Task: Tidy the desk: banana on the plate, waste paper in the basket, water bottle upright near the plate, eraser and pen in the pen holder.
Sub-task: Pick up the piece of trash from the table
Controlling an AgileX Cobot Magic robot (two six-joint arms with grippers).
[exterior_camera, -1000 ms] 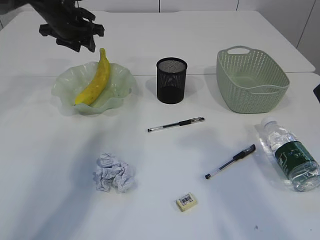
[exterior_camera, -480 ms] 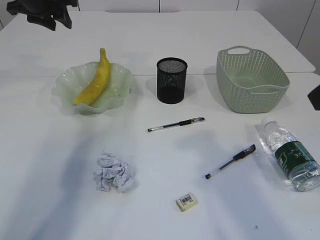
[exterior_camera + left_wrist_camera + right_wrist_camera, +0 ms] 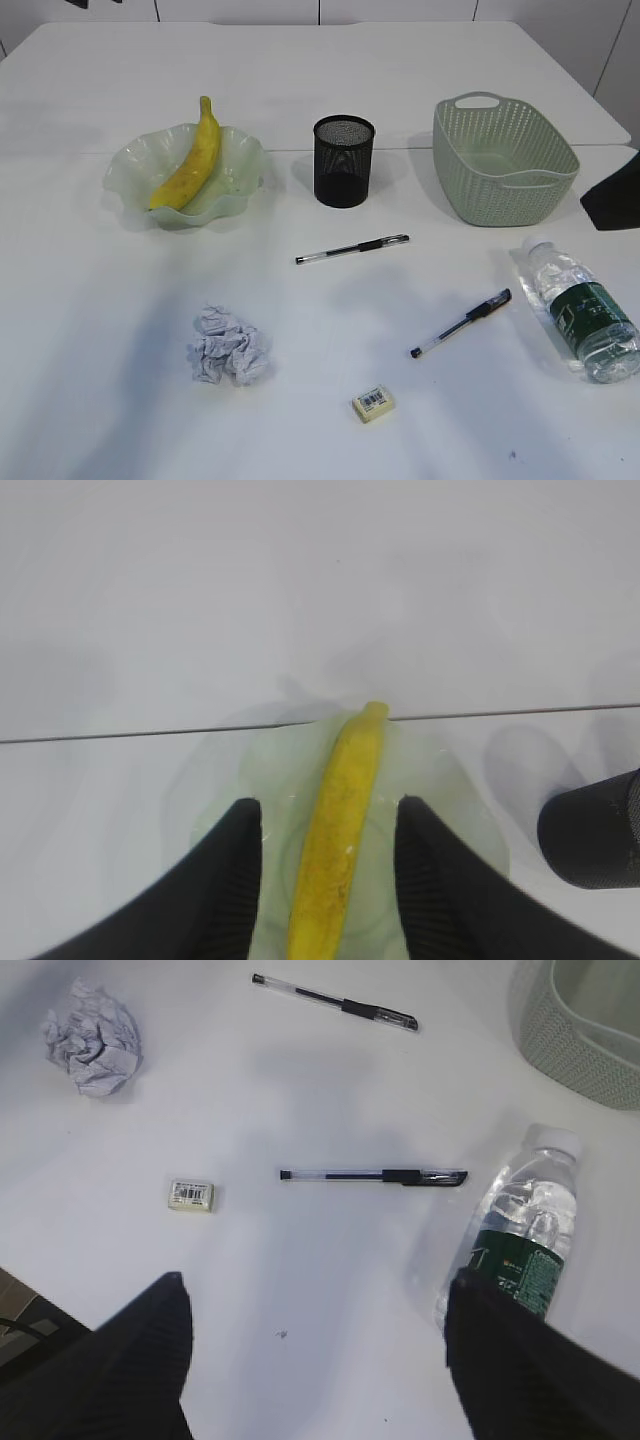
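The banana (image 3: 340, 850) lies in the plate (image 3: 440, 800), seen in the left wrist view between the two dark fingers of the left gripper (image 3: 328, 880), which hangs above it with jaws parted and nothing in them. A corner of the black pen holder (image 3: 595, 830) shows at the right edge of that view.

The right gripper (image 3: 315, 1360) is spread wide over the desk (image 3: 300, 1080) and grasps nothing. Just beside its right finger lies the bottle (image 3: 520, 1240) on its side, cap pointing toward the basket (image 3: 580, 1030). Between the fingers and farther out lies a pen (image 3: 375, 1175), with the eraser (image 3: 190, 1194) apart from it to the left. Beyond these are a second pen (image 3: 335, 1002) and the paper ball (image 3: 92, 1038).

In the exterior view the banana (image 3: 190, 160) rests across the plate (image 3: 135, 165) at the left, stem end over the far rim. The pen holder (image 3: 343, 160) stands upright in the middle, and the basket (image 3: 500, 160) sits to its right. One pen (image 3: 352, 249) lies in front of the holder, the other pen (image 3: 460, 323) near the bottle (image 3: 582, 310). The paper ball (image 3: 228, 347) and eraser (image 3: 372, 402) lie nearest the camera. A dark part of the right arm (image 3: 615, 195) shows at the right edge.
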